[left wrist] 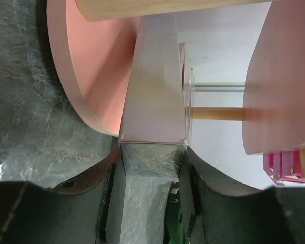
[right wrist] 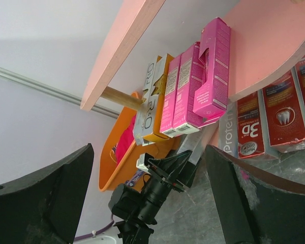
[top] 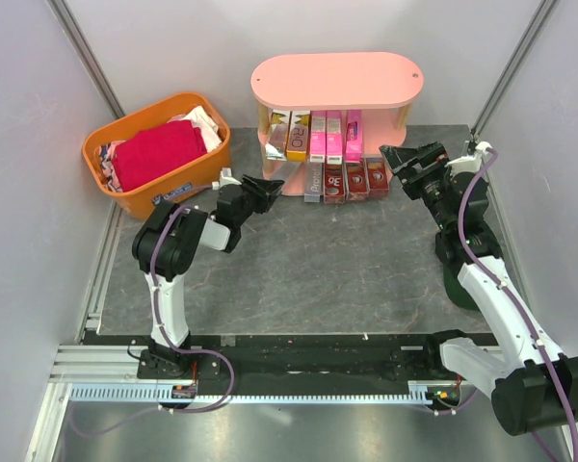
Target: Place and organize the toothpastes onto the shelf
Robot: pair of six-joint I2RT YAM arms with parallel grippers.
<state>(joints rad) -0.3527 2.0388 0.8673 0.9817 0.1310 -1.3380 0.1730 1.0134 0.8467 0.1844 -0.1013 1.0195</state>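
Pink shelf (top: 335,79) stood at the far side of the counter (top: 318,279) in the top view. Toothpastes (top: 318,137) stood in a row on its middle tier, and more lay on the bottom tier. Your left fingers (top: 266,186) reached toward the bottom tier's left end. Your right fingers (top: 397,156) hung just off its right end. Orange basket (top: 125,197) with red cloth (top: 156,154) sat off to the left, apart from the shelf.

Left wrist view: the fingers (left wrist: 89,175) were clamped on the near end of a silver-grey carton (left wrist: 155,96). Its far end pointed in between two shelf boards. You could not tell whether it rested on the lower board.

Right wrist view: the fingers (right wrist: 46,195) were spread wide with nothing between them, facing the pink cartons (right wrist: 195,86).

Handling, as a judgement: thin card, light, stiff along its length, easily dented on the broad faces, probably slick. Take hold near one end with a light squeeze.
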